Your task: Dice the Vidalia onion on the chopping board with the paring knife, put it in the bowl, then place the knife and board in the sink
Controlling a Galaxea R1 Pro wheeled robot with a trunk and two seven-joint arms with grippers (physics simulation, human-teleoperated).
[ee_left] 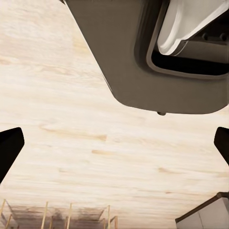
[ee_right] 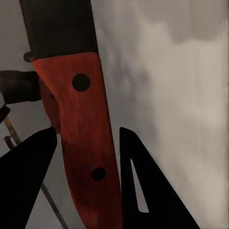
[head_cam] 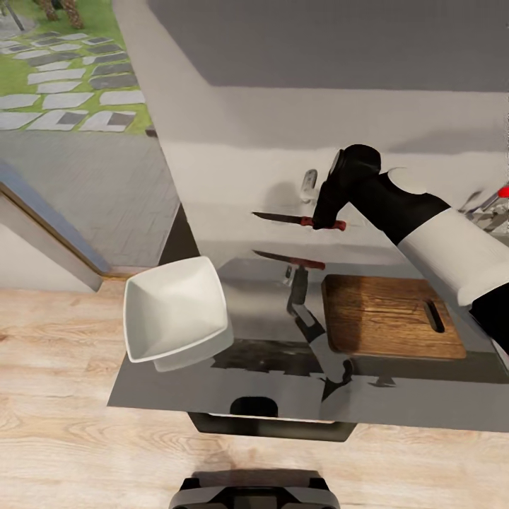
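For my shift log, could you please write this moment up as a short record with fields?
right gripper: shut on the red handle of the paring knife, held above the countertop
knife pose: roughly level, blade pointing toward the bowl side
left gripper: open, holding nothing, wooden floor beyond it
chopping board: flat on the countertop, bare, slot handle at its right end
bowl: white, at the counter's left end, looks empty
onion: cannot say from these views
tap: red-tipped lever at the right edge

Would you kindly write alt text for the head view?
The right gripper holds the knife level above the countertop. Below it lies the board, with the white bowl at the counter's left end.
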